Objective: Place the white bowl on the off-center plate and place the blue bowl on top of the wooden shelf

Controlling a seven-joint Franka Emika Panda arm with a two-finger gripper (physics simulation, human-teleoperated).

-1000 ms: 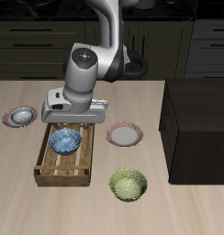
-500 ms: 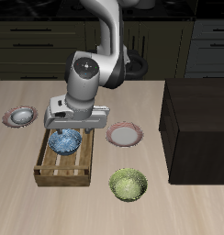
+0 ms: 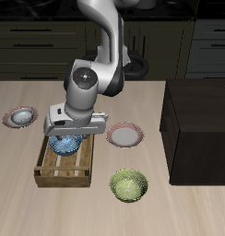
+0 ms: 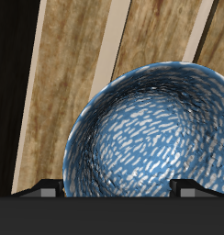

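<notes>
The blue bowl with pale speckles lies in a slatted wooden crate. My gripper hangs just above it, open and holding nothing. In the wrist view the blue bowl fills the lower right of the frame. The gripper has one fingertip over the bowl's inside and the other fingertip just outside its rim. The white bowl rests on a red-rimmed plate near the table's side edge. A second, bare red-rimmed plate lies near the middle. The dark wooden shelf stands at the other side.
A yellow-green patterned bowl sits near the table's front edge, beside the crate. The arm's body hides the crate's back end. Dark cabinets line the wall behind the table.
The arm has come down and a little forward over the crate, bringing the open gripper closer to the blue bowl. Nothing on the table has moved.
</notes>
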